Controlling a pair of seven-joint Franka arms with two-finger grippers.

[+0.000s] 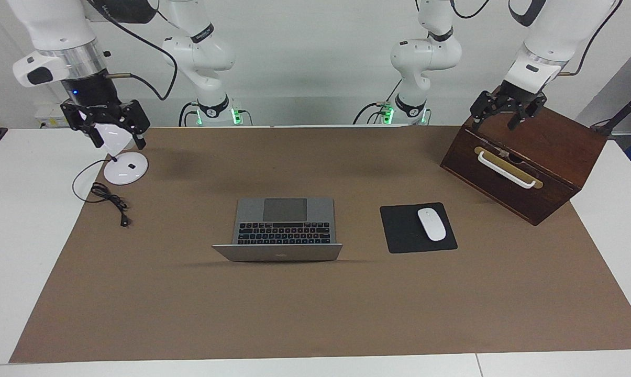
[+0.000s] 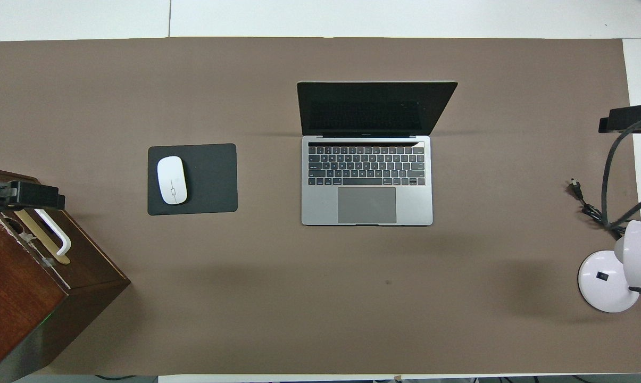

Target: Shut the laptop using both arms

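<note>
The silver-grey laptop (image 1: 284, 225) lies open in the middle of the brown mat, its black keys and grey trackpad facing the robots. In the overhead view the laptop (image 2: 367, 181) shows its dark screen upright at the edge farther from the robots. My left gripper (image 1: 498, 118) hangs open and empty over the wooden box at the left arm's end; its tip shows in the overhead view (image 2: 22, 195). My right gripper (image 1: 119, 137) hangs open and empty beyond the white lamp at the right arm's end; it also shows in the overhead view (image 2: 631, 118). Both are well apart from the laptop.
A dark wooden box (image 1: 524, 162) with a white drawer handle stands at the left arm's end. A black mouse pad (image 1: 399, 230) with a white mouse (image 1: 431, 224) lies beside the laptop toward that end. A white desk lamp (image 1: 125, 168) and its black cable (image 1: 111, 201) are at the right arm's end.
</note>
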